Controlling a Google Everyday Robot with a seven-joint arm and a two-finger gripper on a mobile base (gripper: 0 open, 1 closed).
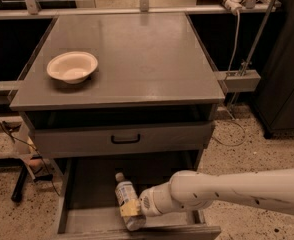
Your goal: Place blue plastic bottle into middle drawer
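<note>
The blue plastic bottle, clear with a white cap and a pale label, lies tilted over the floor of the open middle drawer, cap pointing to the back. My gripper, on the white arm reaching in from the right, is shut around the bottle's lower half. One tan finger pad shows across the bottle. The bottle sits low in the drawer; I cannot tell whether it touches the floor.
A white bowl stands on the cabinet top at the left. Above the open drawer is a grey drawer with a small black handle, shut. The open drawer's front wall lies just below the gripper. Cables hang at the right.
</note>
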